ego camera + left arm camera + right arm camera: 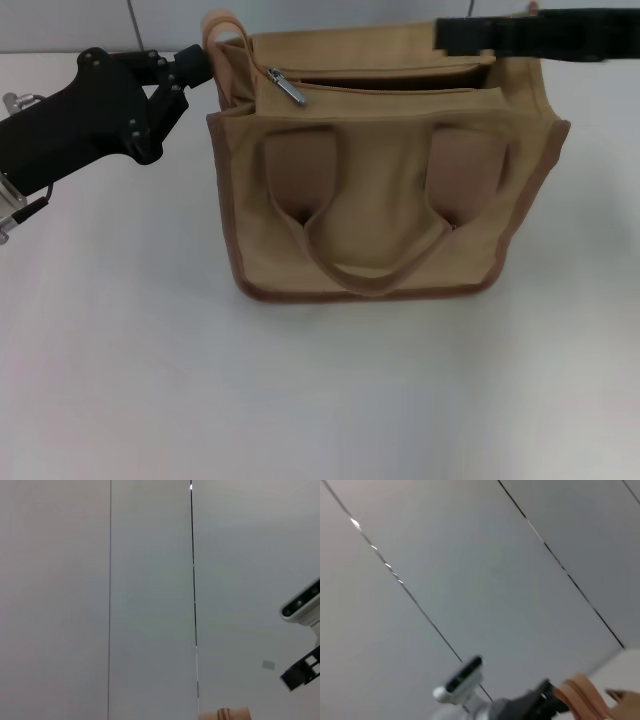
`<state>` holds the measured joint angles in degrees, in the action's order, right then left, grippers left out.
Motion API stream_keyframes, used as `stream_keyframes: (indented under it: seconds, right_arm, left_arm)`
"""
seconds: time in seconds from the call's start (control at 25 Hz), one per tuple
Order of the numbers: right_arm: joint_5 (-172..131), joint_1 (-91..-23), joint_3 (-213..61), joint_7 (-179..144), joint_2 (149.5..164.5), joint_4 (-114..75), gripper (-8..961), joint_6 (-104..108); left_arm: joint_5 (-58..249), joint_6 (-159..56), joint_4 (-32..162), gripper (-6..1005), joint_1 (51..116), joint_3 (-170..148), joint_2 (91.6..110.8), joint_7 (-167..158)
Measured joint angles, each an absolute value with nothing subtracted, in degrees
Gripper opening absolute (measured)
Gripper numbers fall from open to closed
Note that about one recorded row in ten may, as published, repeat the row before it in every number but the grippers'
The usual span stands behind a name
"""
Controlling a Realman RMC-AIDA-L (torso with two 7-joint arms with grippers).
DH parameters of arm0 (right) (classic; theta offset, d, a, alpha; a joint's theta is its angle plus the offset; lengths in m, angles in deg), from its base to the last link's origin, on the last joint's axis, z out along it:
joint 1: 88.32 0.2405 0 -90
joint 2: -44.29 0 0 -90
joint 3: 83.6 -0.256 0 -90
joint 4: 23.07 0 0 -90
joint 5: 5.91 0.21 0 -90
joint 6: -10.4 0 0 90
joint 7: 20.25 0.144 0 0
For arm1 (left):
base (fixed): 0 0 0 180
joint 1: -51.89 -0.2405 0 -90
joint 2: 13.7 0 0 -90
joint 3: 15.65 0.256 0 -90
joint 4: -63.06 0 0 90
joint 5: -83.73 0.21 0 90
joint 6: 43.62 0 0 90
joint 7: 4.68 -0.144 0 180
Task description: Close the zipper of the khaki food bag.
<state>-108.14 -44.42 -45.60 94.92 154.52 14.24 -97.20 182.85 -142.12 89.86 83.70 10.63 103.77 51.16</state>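
Hidden and cropped parts

The right gripper [450,36] is running off the head view's top right edge, its fingertips visible over the khaki food bag [385,200]; the left gripper [196,62] fingertips are blurring against the side loop [222,40].

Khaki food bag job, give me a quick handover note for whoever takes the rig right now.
Left gripper: at the side loop on the khaki food bag, on the robot's left.
Right gripper: over the bag's far right top edge.
Zipper: open, silver pull tab at the left end.
Done: bag apparently being steadied.
Left: draw the tab along to the right end.
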Motion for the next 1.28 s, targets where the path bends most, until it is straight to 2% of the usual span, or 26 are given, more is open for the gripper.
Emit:
stream_keyframes:
  seconds: [0.24, 0.68, 0.92, 1.24, 1.28]
  right_arm:
    - [-113.4, -38.0, -39.7, 101.0, 154.35, 14.3, 806, -90.2]
    - [-113.6, -33.7, -33.1, 106.2, 154.81, 14.1, 804, -84.3]
    - [-113.8, -32.4, -30.0, 108.3, 155.0, 14.0, 655, -80.9]
    - [-115.3, -31.1, -27.8, 110.0, 155.81, 14.1, 292, -78.9]
    - [-115.3, -31.1, -27.8, 110.0, 155.81, 14.1, 292, -78.9]
  left_arm:
    - [182.8, -141.9, 89.9, -2, 84.0, 10.6, 103.87, 51.1]
    - [182.9, -141.9, 89.9, -1, 84.1, 10.6, 103.89, 51.1]
    - [182.9, -141.9, 89.9, -1, 84.1, 10.6, 103.9, 51.1]
    - [182.9, -142.0, 89.8, -1, 84.0, 10.7, 103.96, 50.9]
    - [182.9, -142.0, 89.8, -1, 84.0, 10.7, 103.96, 50.9]
